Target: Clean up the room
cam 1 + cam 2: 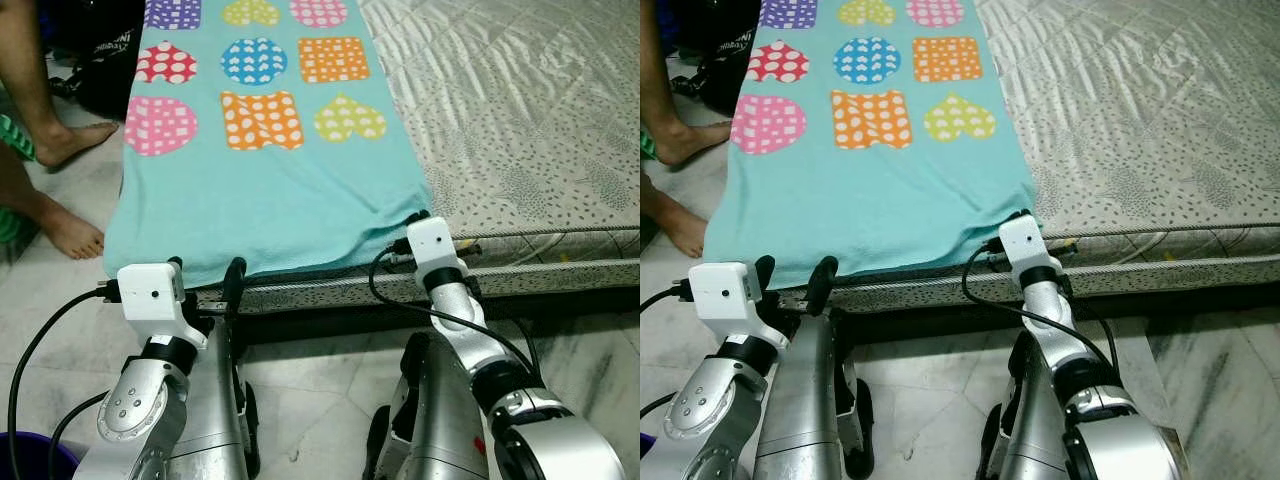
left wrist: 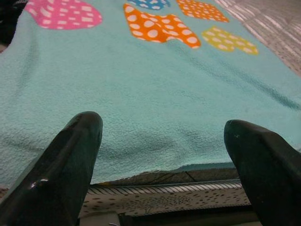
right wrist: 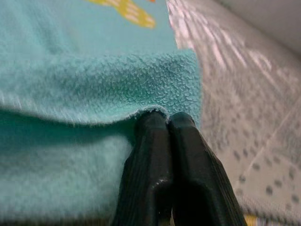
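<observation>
My right gripper (image 1: 418, 222) pinches the near corner of the turquoise towel (image 1: 270, 200) lying on the bed (image 1: 520, 130), but my left gripper (image 1: 205, 275) is wide open, so lifting now may skew it.

The left tool (image 2: 162, 155) has its two long black fingers (image 2: 61, 169) spread wide apart, one at each side of the picture, with nothing between them. Just past their tips lies the near hem of a turquoise terry towel (image 2: 150, 99), spread flat over the bed. It is printed with polka-dotted patches: a pink rounded one (image 2: 63, 13), an orange one (image 2: 160, 26), a yellow one (image 2: 230, 40). Under the hem runs the grey speckled mattress edge with striped piping (image 2: 164, 195). The fingers are not touching the cloth.
</observation>
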`<state>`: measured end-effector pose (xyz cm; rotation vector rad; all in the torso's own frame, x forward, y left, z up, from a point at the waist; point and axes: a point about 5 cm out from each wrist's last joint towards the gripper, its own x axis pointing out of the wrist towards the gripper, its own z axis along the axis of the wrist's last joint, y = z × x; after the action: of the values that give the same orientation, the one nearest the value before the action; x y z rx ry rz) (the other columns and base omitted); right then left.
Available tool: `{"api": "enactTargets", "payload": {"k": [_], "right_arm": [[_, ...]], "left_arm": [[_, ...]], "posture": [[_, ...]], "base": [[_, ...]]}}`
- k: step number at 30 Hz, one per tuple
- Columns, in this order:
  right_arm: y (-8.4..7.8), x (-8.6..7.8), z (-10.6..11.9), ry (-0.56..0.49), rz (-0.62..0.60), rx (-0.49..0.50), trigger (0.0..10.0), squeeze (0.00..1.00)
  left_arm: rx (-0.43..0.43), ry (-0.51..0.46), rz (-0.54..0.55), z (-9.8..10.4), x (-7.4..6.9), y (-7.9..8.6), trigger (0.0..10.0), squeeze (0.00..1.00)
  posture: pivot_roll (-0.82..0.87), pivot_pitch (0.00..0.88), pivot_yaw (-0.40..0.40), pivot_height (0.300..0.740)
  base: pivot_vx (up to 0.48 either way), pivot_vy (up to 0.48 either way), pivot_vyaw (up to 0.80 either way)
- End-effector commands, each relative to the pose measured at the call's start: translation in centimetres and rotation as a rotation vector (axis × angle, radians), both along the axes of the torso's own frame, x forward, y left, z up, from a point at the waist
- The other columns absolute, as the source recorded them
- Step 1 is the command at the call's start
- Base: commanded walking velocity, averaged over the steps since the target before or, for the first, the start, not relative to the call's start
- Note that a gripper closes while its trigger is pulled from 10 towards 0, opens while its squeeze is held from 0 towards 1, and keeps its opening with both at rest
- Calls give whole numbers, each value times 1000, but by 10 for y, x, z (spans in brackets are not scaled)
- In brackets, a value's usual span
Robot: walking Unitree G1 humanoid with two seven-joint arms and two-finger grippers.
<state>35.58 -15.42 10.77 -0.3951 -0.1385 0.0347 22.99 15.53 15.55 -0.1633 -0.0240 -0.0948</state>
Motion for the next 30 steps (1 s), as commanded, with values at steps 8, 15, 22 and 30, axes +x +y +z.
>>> {"api": "enactTargets", "payload": {"k": [8, 15, 22, 30], "right_arm": [[-26, -11, -7, 25, -39, 102, 0, 0], [-36, -19, -9, 25, -35, 108, 0, 0], [-44, -33, -13, 33, -18, 104, 0, 0], [-41, -58, -24, 91, 38, 110, 0, 0]], "left_arm": [[5, 9, 2, -3, 0, 2, 10000, 0], [3, 8, 0, -3, 0, 1, 10000, 0], [1, 6, -7, -3, 2, 1, 10000, 0], [-2, 9, -15, -5, 3, 0, 10000, 0]], "posture": [[213, 216, -51, 491], [201, 215, -48, 491], [190, 214, -47, 491], [177, 216, -44, 491]], "base": [[0, 0, 0], [0, 0, 0], [0, 0, 0], [0, 0, 0]]}}
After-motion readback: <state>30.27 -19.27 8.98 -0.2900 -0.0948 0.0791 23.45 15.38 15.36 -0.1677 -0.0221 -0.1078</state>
